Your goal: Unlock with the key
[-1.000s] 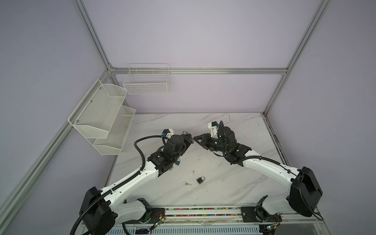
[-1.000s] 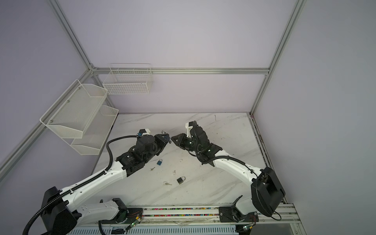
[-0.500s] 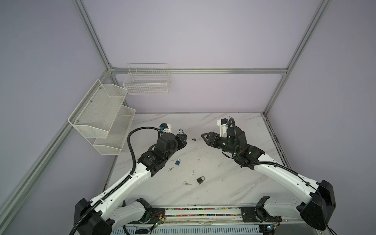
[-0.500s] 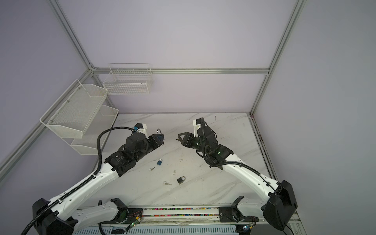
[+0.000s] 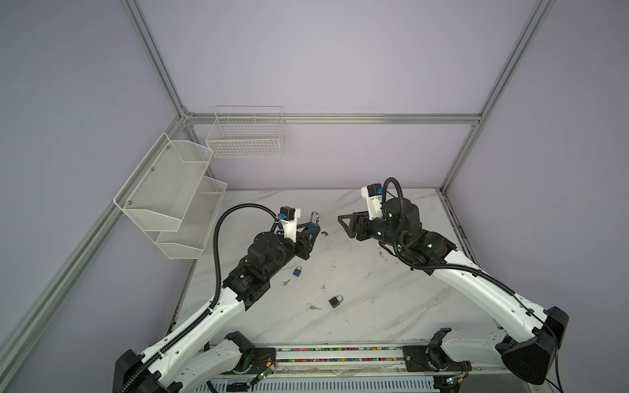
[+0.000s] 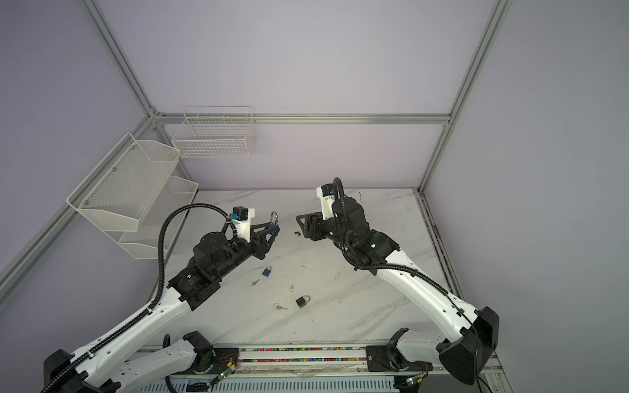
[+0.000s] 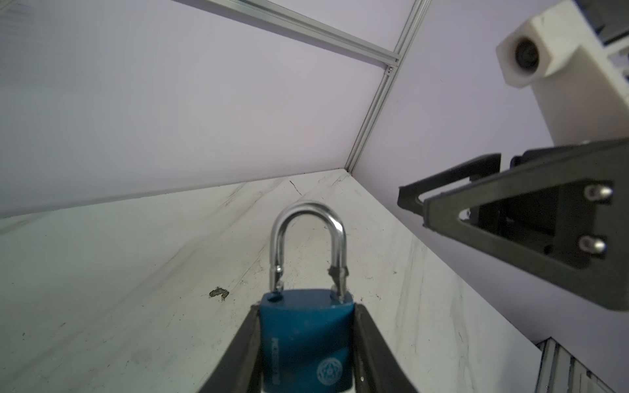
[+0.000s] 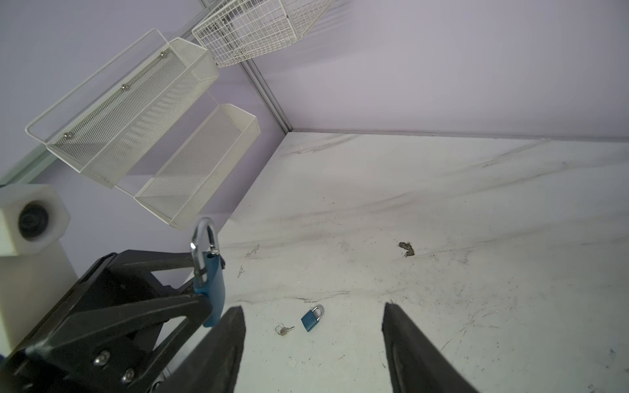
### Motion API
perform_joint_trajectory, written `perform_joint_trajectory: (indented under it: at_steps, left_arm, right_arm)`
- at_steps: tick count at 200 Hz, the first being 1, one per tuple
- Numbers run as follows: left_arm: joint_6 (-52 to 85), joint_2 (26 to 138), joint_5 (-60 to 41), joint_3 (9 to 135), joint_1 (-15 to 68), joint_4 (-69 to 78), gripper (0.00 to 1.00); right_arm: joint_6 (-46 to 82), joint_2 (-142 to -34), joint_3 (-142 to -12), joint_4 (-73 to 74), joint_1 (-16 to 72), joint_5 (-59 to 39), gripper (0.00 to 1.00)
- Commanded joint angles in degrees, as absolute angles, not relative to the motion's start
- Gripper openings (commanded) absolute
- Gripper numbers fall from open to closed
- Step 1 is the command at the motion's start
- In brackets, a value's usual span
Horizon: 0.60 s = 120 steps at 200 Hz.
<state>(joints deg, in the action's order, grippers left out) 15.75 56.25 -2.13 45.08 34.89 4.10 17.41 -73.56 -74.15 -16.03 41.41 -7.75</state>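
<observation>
A blue padlock (image 7: 306,340) sits upright in my left gripper (image 7: 306,308), which is shut on its body. Its silver shackle (image 7: 308,217) is raised, with one leg out of its hole. The held padlock (image 5: 311,223) (image 6: 272,224) (image 8: 212,282) hangs above the marble table (image 5: 374,306) left of centre. My right gripper (image 5: 342,219) (image 6: 299,217) (image 8: 313,306) faces it from the right, a short gap away, open and empty. On the table between the two grippers lies a small dark piece (image 5: 324,233) (image 8: 407,248). I cannot tell whether it is the key.
Nearer the front lie a small blue padlock (image 5: 297,271), a black padlock (image 5: 335,301) and two silver keys on rings (image 5: 286,282) (image 5: 312,307). White mesh shelves (image 5: 170,197) and a wire basket (image 5: 248,136) hang on the left and back walls.
The two grippers, which met at the middle, have drawn apart. The right one has opened and pulled back to the right. The left one still holds the padlock. The small dark piece now shows between them.
</observation>
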Motion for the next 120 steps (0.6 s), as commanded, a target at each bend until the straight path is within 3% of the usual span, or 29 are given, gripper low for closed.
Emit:
perform_joint_trajectory:
  at_steps: [1, 120]
  left_arm:
    - [5.0, 56.8, -5.4, 41.3, 34.6, 15.8, 0.0]
    - [1.1, 61.8, -5.0, 31.4, 34.7, 34.5, 0.0]
  right_arm:
    - [9.4, -75.1, -78.3, -24.9, 41.4, -8.2, 0.68]
    - [9.2, -86.6, -94.6, -38.1, 46.6, 0.4, 0.69]
